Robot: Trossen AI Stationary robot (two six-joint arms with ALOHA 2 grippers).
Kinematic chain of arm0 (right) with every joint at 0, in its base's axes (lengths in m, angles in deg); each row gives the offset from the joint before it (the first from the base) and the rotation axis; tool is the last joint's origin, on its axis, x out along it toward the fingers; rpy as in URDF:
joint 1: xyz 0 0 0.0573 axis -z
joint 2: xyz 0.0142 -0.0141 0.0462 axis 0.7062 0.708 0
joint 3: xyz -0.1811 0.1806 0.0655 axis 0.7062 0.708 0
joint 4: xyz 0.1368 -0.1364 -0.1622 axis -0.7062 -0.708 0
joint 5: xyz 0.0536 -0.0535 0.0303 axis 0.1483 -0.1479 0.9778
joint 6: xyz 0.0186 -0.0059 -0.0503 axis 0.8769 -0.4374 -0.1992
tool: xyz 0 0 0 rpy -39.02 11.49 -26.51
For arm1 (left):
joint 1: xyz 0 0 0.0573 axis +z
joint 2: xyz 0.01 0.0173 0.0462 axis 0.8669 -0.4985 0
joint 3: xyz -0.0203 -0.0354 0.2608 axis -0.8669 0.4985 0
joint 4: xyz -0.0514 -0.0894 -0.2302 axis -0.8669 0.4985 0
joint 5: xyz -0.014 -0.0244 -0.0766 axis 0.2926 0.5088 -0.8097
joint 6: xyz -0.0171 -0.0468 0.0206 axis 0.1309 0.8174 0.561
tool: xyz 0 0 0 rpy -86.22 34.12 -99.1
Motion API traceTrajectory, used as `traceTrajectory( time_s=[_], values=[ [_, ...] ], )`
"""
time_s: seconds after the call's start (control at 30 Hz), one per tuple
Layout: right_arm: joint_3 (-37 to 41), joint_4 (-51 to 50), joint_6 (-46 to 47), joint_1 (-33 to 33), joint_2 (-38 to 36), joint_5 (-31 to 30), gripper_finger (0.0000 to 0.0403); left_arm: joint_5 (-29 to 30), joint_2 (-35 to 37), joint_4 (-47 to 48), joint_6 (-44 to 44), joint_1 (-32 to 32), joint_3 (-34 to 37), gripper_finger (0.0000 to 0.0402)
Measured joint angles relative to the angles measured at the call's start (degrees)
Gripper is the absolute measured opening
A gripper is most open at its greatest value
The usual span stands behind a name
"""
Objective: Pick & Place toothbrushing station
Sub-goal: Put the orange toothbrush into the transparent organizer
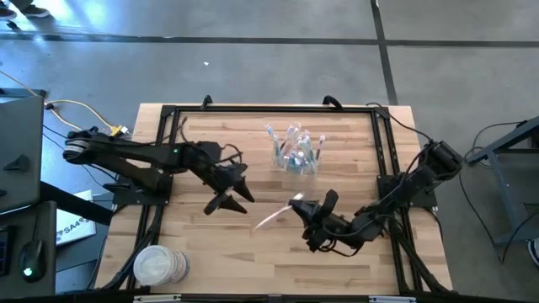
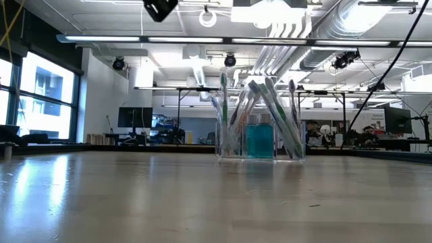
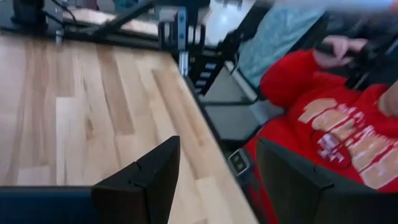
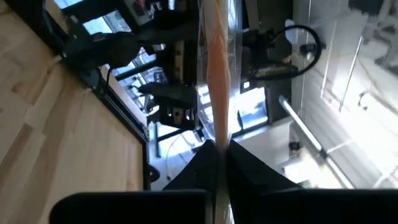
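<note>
A small clear cup [image 1: 295, 158] stands on its base at the table's far middle, and several toothbrushes [image 2: 260, 111] lean upright in it. My right gripper [image 1: 301, 204] hangs near the table's middle, on the near side of the cup. It is shut on a pinkish-orange toothbrush in a clear wrapper [image 1: 271, 217]. My left gripper [image 1: 238, 194] is open and empty, and it hovers to the left of that brush. In the left wrist view its fingers [image 3: 155, 174] frame the table's edge. My right gripper pinches one end of the wrapped toothbrush [image 4: 217, 140] between its two fingers [image 4: 249, 171]. The brush runs crosswise to the fingertips, toward the table's near left. It is lifted clear of the table.
A stack of white round discs [image 1: 160, 265] sits at the near left corner. A black frame [image 1: 269, 109] runs along the table's far and side edges. Beyond the table's edge sits a person in a red shirt [image 3: 336, 118]. Bare wood [image 1: 261, 261] lies between the arms and the near edge.
</note>
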Motion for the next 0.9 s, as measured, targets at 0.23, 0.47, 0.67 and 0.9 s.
traceTrajectory(
  time_s=[0.23,0.47,0.67,0.9],
  values=[
    [-0.53,0.01,-4.3,0.23,0.92,5.37,0.0007,0.31,3.18,-1.91,10.46,0.01,0.03,0.021],
    [-0.59,-2.56,-3.32,1.13,0.85,7.0,0.0007,-0.32,3.18,-2.72,18.82,0.01,0.03,0.021],
    [-0.57,-3.82,-2.45,1.53,0.83,7.8,0.0007,1.11,3.18,-5.37,29.67,0.01,0.05,0.021],
    [-0.57,-5.59,-2.47,3.01,0.83,10.11,0.0007,4.37,2.97,-5.26,37.79,0.01,0.07,0.021]
  ],
)
